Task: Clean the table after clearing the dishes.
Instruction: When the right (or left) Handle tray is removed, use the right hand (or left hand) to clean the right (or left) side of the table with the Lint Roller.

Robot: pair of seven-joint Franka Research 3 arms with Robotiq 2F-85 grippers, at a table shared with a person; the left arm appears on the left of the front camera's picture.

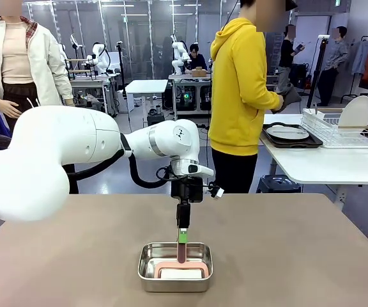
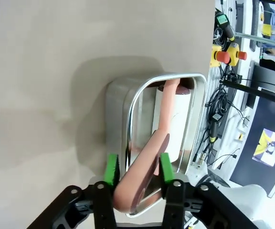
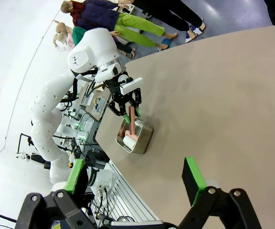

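Note:
On the taupe table (image 1: 299,243) stands a small steel pan (image 1: 147,268) holding a cleaning tool (image 1: 181,273) with a white pad and a pink handle. My left gripper (image 1: 183,238) reaches down at a slant into the pan. In the left wrist view the left gripper (image 2: 137,169) has its green pads (image 2: 111,168) pressed on both sides of the tool's pink handle (image 2: 168,98), above the pan's rim (image 2: 130,107). My right gripper (image 3: 133,177) hangs open high over the table with nothing between its fingers. One of the dishes, a white plate (image 1: 287,132), lies on a dark tray (image 1: 312,143) on the white side table.
A person in a yellow hoodie (image 1: 238,83) stands at the white side table (image 1: 324,166) at the far right. A white dish rack (image 1: 337,131) there holds an upright plate (image 1: 355,112). The right wrist view shows the left arm (image 3: 89,52) over the pan (image 3: 142,138).

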